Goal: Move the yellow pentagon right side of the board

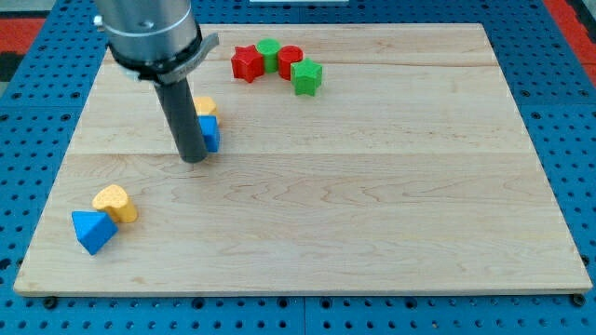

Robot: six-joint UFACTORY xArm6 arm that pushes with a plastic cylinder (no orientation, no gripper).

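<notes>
The yellow pentagon lies at the upper left of the wooden board, partly hidden behind my rod. A blue block touches it just below. My tip rests on the board right at the lower left of the blue block, below the yellow pentagon.
A yellow heart and a blue triangle sit together at the lower left. A red star, a green block, a red cylinder and a green star cluster at the view's top centre.
</notes>
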